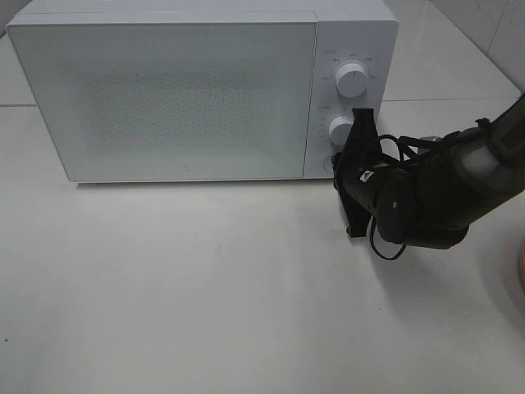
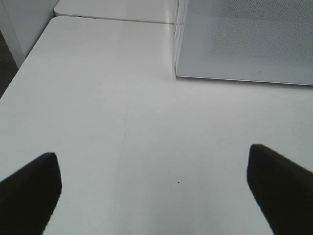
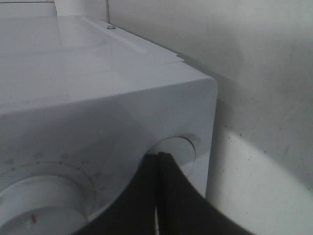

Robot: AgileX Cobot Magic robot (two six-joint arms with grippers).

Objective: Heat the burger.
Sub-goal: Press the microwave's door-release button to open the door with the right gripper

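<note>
- Burger: none of the three views shows it, so I cannot tell where it sits.
- A white microwave (image 1: 180, 90) stands at the back of the white table (image 1: 205, 287). Its door (image 1: 164, 98) is closed, and the speckled window lets nothing inside be made out.
- The control panel to the right of the door carries an upper dial (image 1: 352, 80) and a lower dial (image 1: 340, 129), both white.
- The right arm (image 1: 435, 197) reaches in from the right side of the high view and ends right in front of the lower part of that panel.
- The right gripper (image 3: 159, 155) has its jaws pressed together with no gap and nothing held between them. In its wrist view the joined tips lie at a round button (image 3: 178, 147) near the panel's lower outer corner. Whether they press it or only touch it cannot be told.
- The left gripper (image 2: 151, 161) is out of the high view. Its own wrist view shows the jaws spread wide and empty, with one dark finger at each side of the picture. Only bare table lies between them, and a front corner of the microwave is further off.
- A pink sliver (image 1: 521, 271) shows at the right edge of the high view, too cut off to identify.
</note>
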